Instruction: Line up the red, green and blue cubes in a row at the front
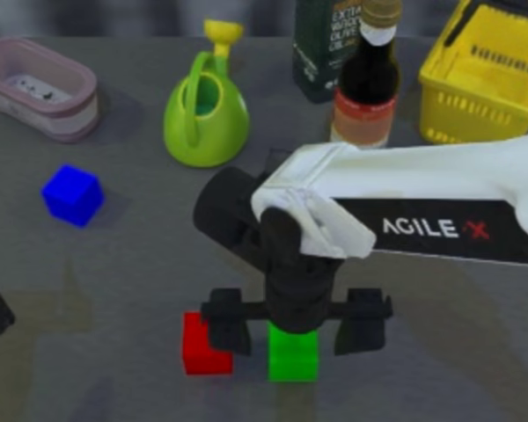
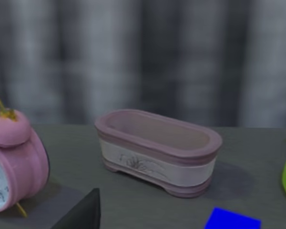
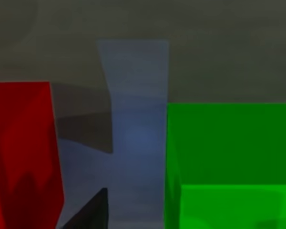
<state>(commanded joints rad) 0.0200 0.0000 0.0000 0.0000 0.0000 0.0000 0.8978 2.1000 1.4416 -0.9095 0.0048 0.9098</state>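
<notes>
My right pincer (image 1: 296, 323) stands spread over the green cube (image 1: 293, 353), just beside the red cube (image 1: 201, 346), front centre. Blue cube (image 1: 72, 194) lies far left, nearer my parked left arm.

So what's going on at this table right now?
The right arm's claw hangs open over the green cube at the front of the table, which sits beside the red cube with a small gap between them. The blue cube lies apart, farther back on the left. The left arm is parked at the left edge.
</notes>
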